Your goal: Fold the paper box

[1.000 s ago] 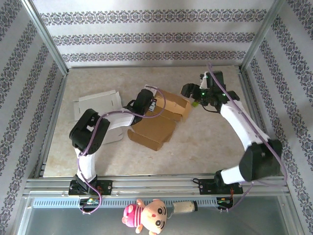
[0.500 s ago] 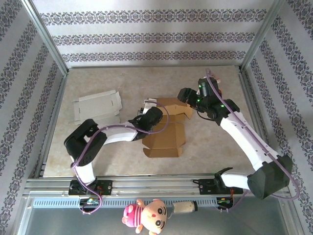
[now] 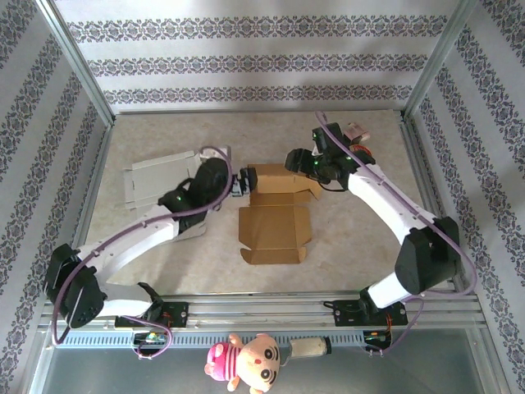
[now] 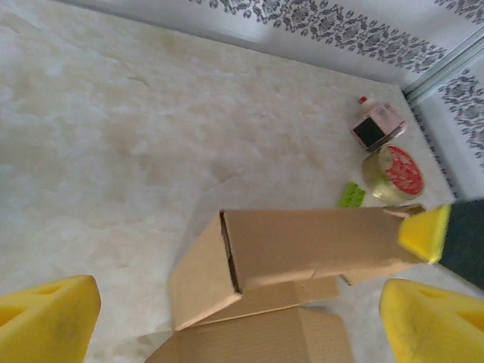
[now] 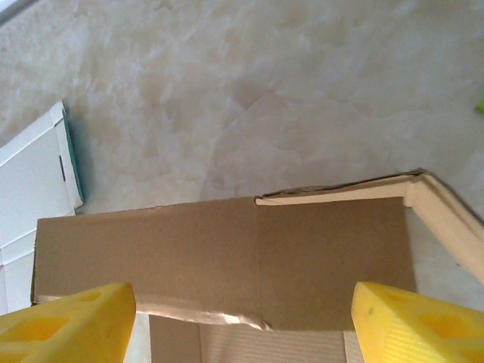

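One brown paper box (image 3: pixel 275 215) lies mid-frame in the top view, front panels flat and rear wall folded up; one white flattened carton (image 3: pixel 160 175) lies left of it. Two grippers flank that wall: the left gripper (image 3: pixel 239 182), fingers spread wide on nothing, and the right gripper (image 3: pixel 295 161), also spread, both yellow fingertips clear above the wall. Upper right in the left wrist view sit one tape roll (image 4: pixel 393 172), one pink object (image 4: pixel 376 127) and one green scrap (image 4: pixel 351 195).
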